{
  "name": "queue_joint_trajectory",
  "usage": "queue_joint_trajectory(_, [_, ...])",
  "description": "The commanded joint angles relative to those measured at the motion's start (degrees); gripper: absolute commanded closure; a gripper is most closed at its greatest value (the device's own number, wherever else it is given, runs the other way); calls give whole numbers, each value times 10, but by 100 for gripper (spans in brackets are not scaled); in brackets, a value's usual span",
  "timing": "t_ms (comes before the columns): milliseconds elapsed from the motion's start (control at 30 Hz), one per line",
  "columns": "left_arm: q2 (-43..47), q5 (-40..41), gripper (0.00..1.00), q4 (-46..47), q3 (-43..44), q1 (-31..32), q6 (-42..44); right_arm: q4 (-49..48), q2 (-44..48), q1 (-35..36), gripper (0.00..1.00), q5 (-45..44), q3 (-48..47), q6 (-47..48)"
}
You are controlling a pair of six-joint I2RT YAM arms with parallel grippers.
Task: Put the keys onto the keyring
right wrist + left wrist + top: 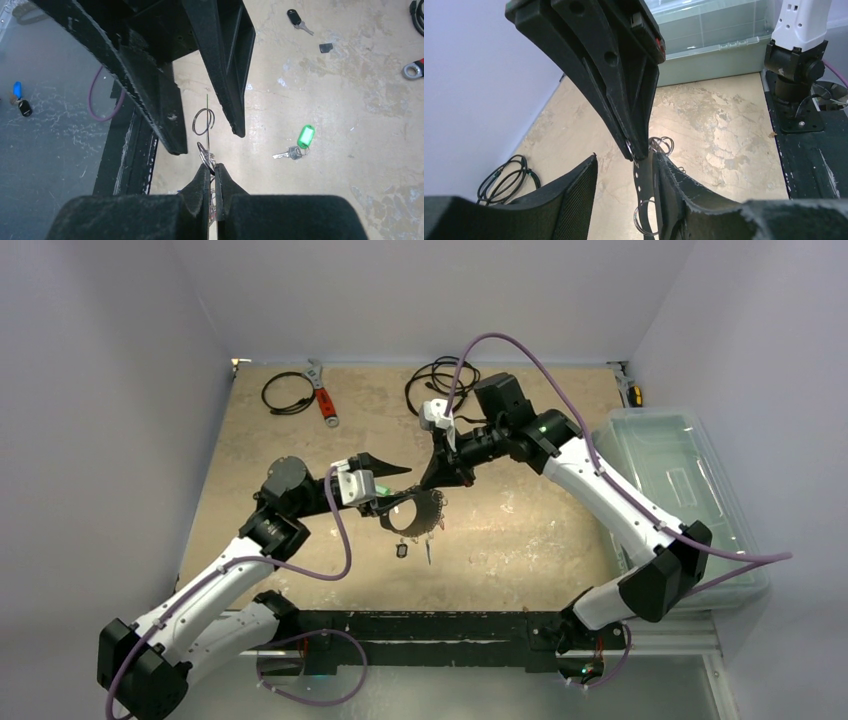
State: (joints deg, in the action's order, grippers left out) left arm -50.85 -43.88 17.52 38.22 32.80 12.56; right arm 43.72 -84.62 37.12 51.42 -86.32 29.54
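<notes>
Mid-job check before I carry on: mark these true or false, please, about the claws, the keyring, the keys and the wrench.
1. The right claw is shut on the keyring. True.
2. The left claw is clamped tight. False: its jaws stand apart, with the keyring between them.
3. A green-tagged key lies loose on the table. True.
4. The red-handled wrench is in the clear bin. False: it lies on the table near the far edge, beside a black cable.
</notes>
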Motion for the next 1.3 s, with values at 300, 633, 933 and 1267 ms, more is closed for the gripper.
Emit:
queue_joint_trajectory(300, [-42,-36,72,19,41,3,-6,-37,41,2,100,11,4,-11])
queue_joint_trajectory(633, [-48,-34,90,32,38,3,-11,-40,42,3,100,16,9,-11])
queue_joint_trajectory(933, [-43,-3,100,22,39,3,-7,-52,48,3,92,10,18,-6])
queue_joint_trajectory(1267, [-16,40,100,8,29,3,11,-154,101,2,50,-34,64,-61])
